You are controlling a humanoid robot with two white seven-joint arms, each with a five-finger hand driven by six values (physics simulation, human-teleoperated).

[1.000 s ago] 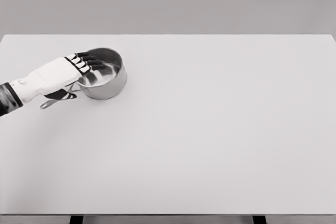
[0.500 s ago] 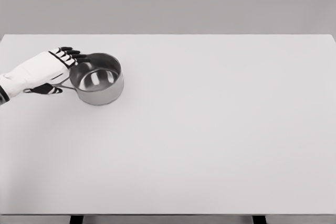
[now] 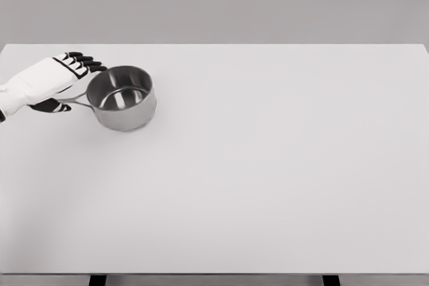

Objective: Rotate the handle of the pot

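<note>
- Head view: a wide, pale worktop (image 3: pixel 268 179) filled most of the picture, with a plain grey wall behind its far edge; two dark legs showed below the near edge.
- A small steel pot (image 3: pixel 121 97) stood upright on the far left part of the worktop, near the far edge and well apart from the right side; its open mouth faced up and the shiny inside bottom was visible.
- The pot's thin handle (image 3: pixel 75 98) ran out from the left side of the wall toward the picture's left, roughly level with the rim; most of its length was hidden under the hand.
- The left hand (image 3: pixel 43 80) came in from the left edge of the picture, white on the back with dark fingers (image 3: pixel 82 61); it lay over the handle, just beside the pot's left rim.
- The fingers reached forward past the far left of the rim, close together and fairly straight, with their tips near the pot's wall; whether they touched it could not be told.
- The dark thumb (image 3: pixel 52 105) sat below the handle, on the near side, so the handle lay between thumb and palm; a loose hold rather than a tight fist, and actual contact could not be confirmed.
- The right arm did not show anywhere in this view.
</note>
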